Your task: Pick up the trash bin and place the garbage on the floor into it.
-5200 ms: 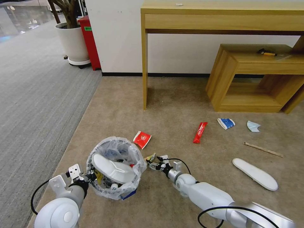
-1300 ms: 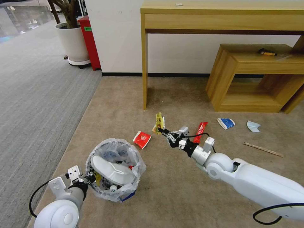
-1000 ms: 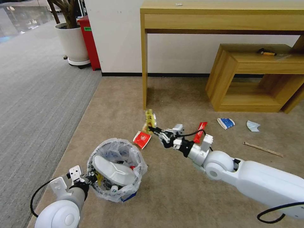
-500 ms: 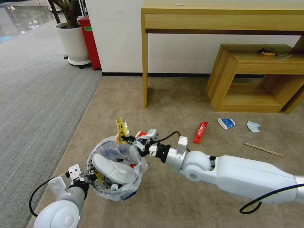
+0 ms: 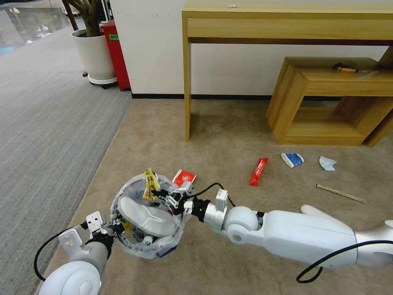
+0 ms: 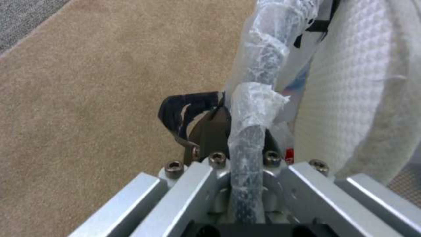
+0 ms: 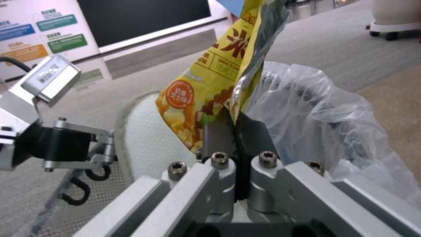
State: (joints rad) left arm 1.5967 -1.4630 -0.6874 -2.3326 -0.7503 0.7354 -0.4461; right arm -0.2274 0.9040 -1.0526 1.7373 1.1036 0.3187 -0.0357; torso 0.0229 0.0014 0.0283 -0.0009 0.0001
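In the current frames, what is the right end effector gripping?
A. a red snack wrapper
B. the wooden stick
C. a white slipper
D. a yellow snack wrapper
D: the right end effector is shut on a yellow snack wrapper, held over the trash bin, which the left end effector grips by the rim.

The trash bin [image 5: 145, 241] is small, round and black, with a clear bag inside, and it stands straight. A white slipper [image 5: 145, 215] lies across the top. A yellow snack bag [image 5: 150, 185] stands up over the opening. On the beige floor [image 5: 229, 135] lie a red packet [image 5: 184, 178] beside the bin, a red wrapper [image 5: 258, 171], a blue-white packet [image 5: 292, 159], a pale blue mask [image 5: 327, 163] and a wooden stick [image 5: 339, 193].
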